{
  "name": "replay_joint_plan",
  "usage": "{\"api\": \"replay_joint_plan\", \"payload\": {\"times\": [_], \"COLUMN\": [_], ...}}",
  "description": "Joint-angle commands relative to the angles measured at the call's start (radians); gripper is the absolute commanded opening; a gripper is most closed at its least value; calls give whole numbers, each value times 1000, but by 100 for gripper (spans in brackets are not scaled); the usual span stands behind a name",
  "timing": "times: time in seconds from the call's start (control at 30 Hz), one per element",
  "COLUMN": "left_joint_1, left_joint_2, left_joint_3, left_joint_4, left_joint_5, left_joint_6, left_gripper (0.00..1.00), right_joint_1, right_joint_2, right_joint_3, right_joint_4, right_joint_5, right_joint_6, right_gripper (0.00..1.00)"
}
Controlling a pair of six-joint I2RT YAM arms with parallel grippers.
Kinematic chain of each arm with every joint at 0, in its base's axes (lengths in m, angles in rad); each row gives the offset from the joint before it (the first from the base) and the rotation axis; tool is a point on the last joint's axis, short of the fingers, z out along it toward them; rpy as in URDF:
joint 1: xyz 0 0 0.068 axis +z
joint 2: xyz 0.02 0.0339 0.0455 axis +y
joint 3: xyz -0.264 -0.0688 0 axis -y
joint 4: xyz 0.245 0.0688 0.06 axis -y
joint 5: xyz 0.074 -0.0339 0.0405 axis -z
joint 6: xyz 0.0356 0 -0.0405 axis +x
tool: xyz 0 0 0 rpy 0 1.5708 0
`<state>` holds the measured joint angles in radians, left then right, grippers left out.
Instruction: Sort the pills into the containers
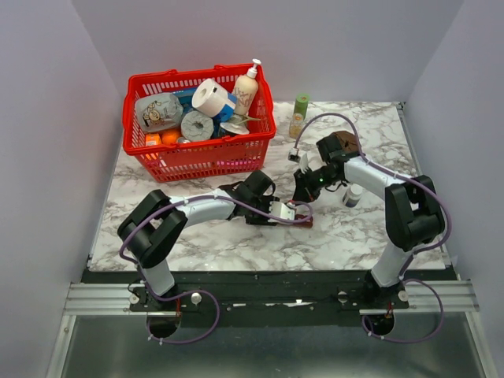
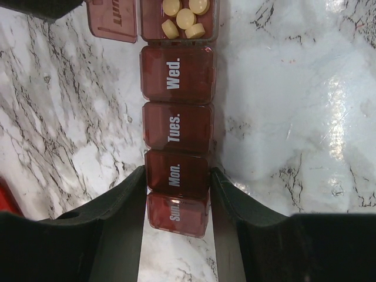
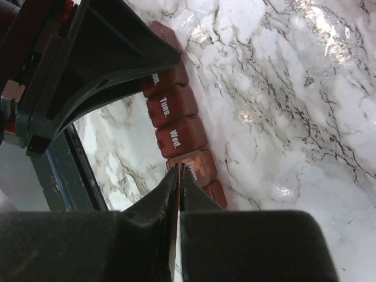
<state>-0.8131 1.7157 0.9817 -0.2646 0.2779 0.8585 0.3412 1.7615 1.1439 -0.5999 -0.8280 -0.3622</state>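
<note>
The containers [image 2: 176, 126] are a dark red-brown strip of day-labelled compartments lying on the marble table [image 2: 294, 117]. Sun, Mon, Tues and Wed are closed. The following compartment stands open with several yellow pills [image 2: 185, 17] inside, its lid [image 2: 111, 17] swung to one side. My left gripper [image 2: 178, 176] is shut on the strip at the Mon end, one finger against each long side. My right gripper [image 3: 181, 167] is shut, its tips at the edge of the Thur lid [image 3: 202, 161]. Seen from above, both grippers [image 1: 285, 211] [image 1: 302, 193] meet at the table's middle and cover most of the strip [image 1: 305, 223].
A red basket [image 1: 197, 75] full of household items stands at the back left. A green-capped bottle [image 1: 300, 110] and a cream tub with a brown top [image 1: 342, 142] stand at the back right. A small white bottle [image 1: 353, 195] is just right of my right gripper.
</note>
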Motion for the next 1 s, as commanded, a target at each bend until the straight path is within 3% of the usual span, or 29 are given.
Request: {"api": "replay_joint_plan", "payload": {"times": [0.0,0.5,0.83,0.97], "left_joint_1": [-4,-1,0,0], "left_joint_2": [21,36,44,47], "left_joint_3": [17,35,51,52], "left_joint_4": [-22,-28,-38,-38], "left_joint_5": [-12,-17,-19,-22], "left_joint_6": [-18,-39,-55,-56], "left_gripper": [12,12,12,12], "right_joint_1": [19,59,107,107], "right_joint_2": [2,73,125,130], "right_joint_3": [1,-9,-6,2], "right_joint_4": [-60,-97,-64,-67], "right_joint_5": [-40,70,265,274], "right_joint_6": [-37,-24,43,49], "right_gripper": [11,10,8,8]}}
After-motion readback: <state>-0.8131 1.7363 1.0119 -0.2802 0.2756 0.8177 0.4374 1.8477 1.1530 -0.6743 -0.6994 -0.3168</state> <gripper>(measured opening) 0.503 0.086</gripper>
